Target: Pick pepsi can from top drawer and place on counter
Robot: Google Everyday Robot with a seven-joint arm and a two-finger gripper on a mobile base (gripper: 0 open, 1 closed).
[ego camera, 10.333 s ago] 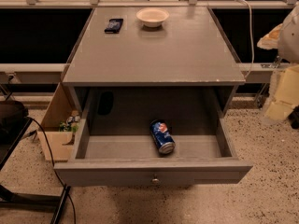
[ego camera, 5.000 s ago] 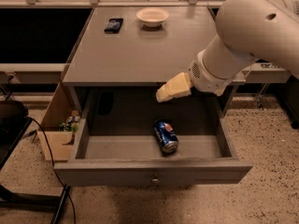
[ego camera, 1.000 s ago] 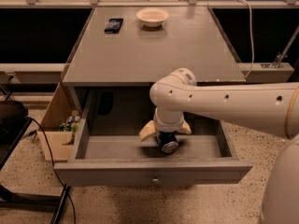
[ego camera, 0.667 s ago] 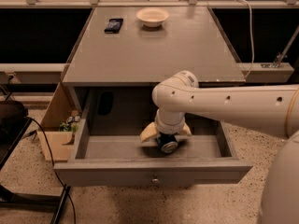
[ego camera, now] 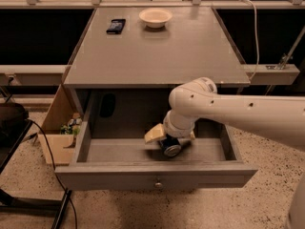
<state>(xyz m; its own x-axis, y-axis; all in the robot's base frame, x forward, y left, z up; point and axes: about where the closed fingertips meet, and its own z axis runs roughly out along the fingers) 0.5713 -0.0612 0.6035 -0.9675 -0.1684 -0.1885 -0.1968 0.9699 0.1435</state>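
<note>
The pepsi can [ego camera: 171, 149] lies on its side on the floor of the open top drawer [ego camera: 157, 174], near the middle front, with a silver end facing me. My gripper [ego camera: 171, 138] is down inside the drawer, right over and around the can, and hides most of it. The white arm [ego camera: 238, 111] reaches in from the right. The can rests on the drawer floor. The grey counter [ego camera: 157, 51] lies above and behind the drawer.
A white bowl [ego camera: 155, 17] and a flat black device [ego camera: 116, 26] sit at the back of the counter. A cardboard box [ego camera: 58, 132] with small items stands left of the cabinet, with a black cable [ego camera: 47, 147] beside it. A white cable [ego camera: 255, 27] hangs at the back right.
The arm came in from the right and lowered the gripper into the drawer onto the can. Over the last second it has barely moved, and the can stays in place.
</note>
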